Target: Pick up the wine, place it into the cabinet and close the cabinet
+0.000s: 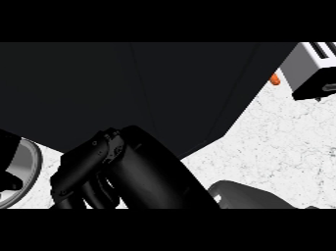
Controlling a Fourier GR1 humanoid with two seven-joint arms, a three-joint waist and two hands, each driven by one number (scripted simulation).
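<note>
The back of my right hand shows at the lower middle of the head view, nearly as black as what surrounds it. Its fingers are curled, with no bottle to be seen in them; the grey right forearm (246,195) enters from the bottom edge. Just behind and above the hand, the black cabinet (127,88) fills the upper left and middle, with a thin seam running down its front. I cannot tell whether its door stands open. My left hand (0,166) shows only as a black shape at the left edge.
A silver plate (27,169) lies on the counter at the left, partly under the left hand. A white toaster (316,68) stands at the back right, an orange object (275,78) beside it. White marble counter (293,147) spreads to the right.
</note>
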